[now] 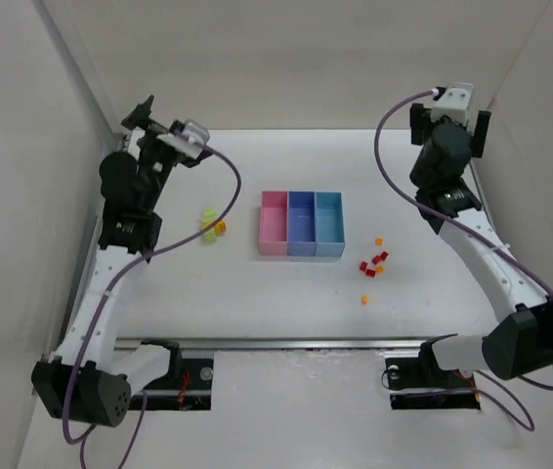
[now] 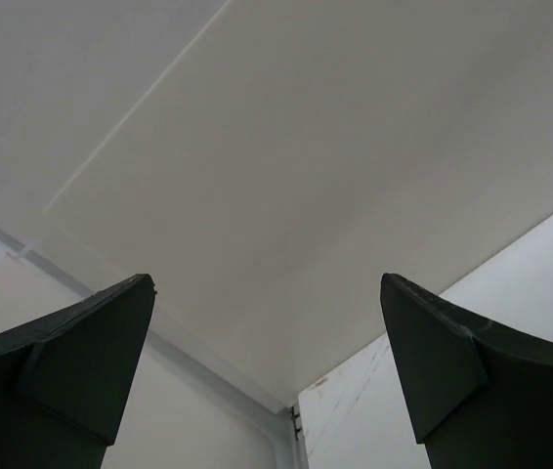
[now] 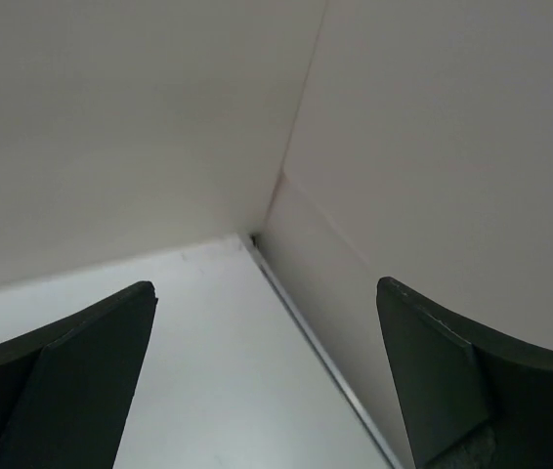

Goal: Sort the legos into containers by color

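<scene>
Three white walls point(image 1: 306, 59) are seen around the table point(image 1: 257, 303). Left gripper point(image 2: 265, 283) and right gripper point(image 3: 266, 285) are raised toward the far corners, jaws wide apart, empty. Pink, blue-violet and light-blue containers point(image 1: 301, 225) are set mid-table; yellow legos point(image 1: 212, 226) left, red and orange legos point(image 1: 374, 264) near-right.

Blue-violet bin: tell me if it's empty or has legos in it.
Empty: the blue-violet bin shows a bare floor; the legos lie outside on the table.
</scene>
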